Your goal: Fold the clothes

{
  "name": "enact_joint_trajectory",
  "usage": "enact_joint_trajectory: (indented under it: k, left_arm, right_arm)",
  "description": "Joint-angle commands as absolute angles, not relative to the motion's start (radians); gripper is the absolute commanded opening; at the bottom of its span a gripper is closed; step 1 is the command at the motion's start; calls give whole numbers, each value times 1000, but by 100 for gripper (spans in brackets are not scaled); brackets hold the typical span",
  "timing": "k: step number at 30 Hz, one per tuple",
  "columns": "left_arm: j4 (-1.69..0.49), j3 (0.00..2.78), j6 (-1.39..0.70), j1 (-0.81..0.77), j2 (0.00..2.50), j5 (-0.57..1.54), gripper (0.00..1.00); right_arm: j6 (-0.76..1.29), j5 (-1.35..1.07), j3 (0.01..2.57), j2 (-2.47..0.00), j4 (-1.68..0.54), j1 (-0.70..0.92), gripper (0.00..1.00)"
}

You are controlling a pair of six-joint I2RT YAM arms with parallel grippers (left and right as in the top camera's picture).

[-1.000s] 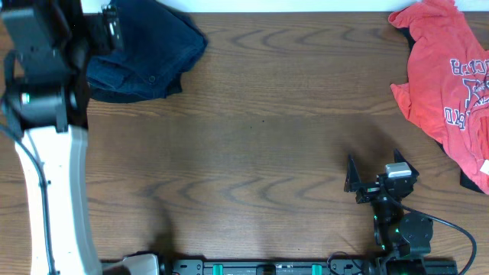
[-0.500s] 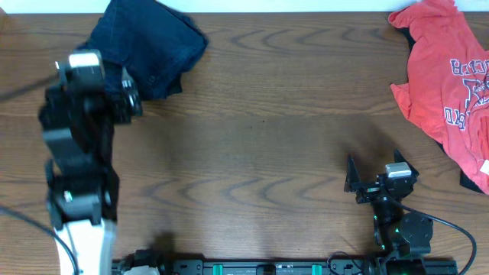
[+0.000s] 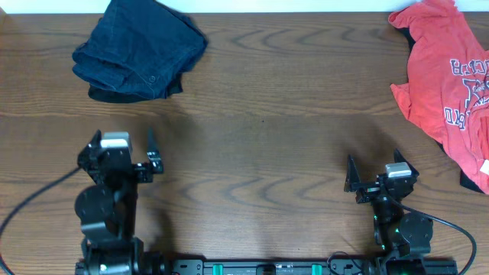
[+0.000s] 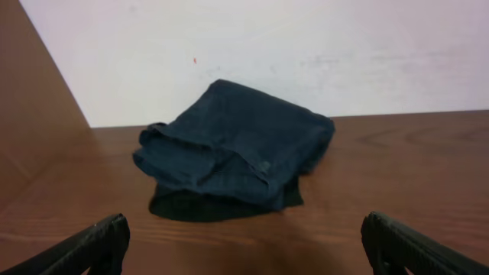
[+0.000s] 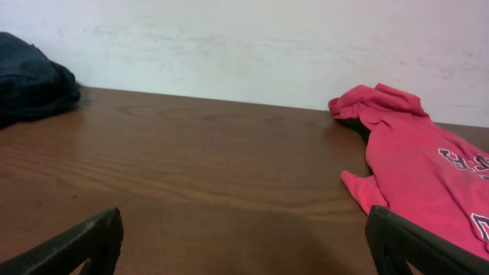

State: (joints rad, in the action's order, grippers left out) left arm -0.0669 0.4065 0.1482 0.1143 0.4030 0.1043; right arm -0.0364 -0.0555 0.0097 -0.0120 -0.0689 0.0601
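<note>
Near edge of the brown wood-grain desk [image 3: 267,153]: the left gripper [image 3: 122,143] and right gripper [image 3: 374,172] are raised above the desktop, jaws spread fully wide, gripping nothing.

Far-left corner: the dark navy denim-like shorts [image 3: 141,50] are lying in a compact folded bundle. Seams and one small button are showing, and a darker layer is peeking out along the near side.

Far-right corner: the red-orange T-shirt with printed lettering [image 3: 443,76] is lying crumpled and unfolded, sprawling down the right edge. Its right side is running out of the overhead view, so the lettering is cut off and unreadable. A dark scrap of cloth [image 3: 472,180] is poking out under its near hem, too little to identify.

Since a second ago: the left gripper has pulled back from over the shorts to the near edge, so the bundle is now showing whole. The right gripper and T-shirt are sitting as before.
</note>
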Motion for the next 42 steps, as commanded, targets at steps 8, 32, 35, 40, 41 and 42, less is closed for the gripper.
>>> enact_joint_trajectory:
  k: [8, 32, 35, 40, 41, 42]
  left_arm:
    - [-46, 209, 118, 92, 154, 128, 98]
    - [175, 53, 103, 92, 2, 121, 98]
    - [210, 2, 103, 91, 2, 104, 98]
    - [159, 4, 107, 86, 2, 93, 98]
    - [159, 4, 107, 86, 2, 93, 98]
    - [159, 4, 107, 86, 2, 93, 98]
  right_arm:
    - [-31, -56, 6, -5, -70, 59, 99]
    - [-31, -56, 6, -5, -70, 59, 99]
    - [-31, -56, 6, -5, -70, 59, 99]
    - [-31, -56, 6, -5, -70, 59, 99]
    - [-31, -56, 6, -5, -70, 59, 99]
    - [-31, -56, 6, -5, -70, 59, 99]
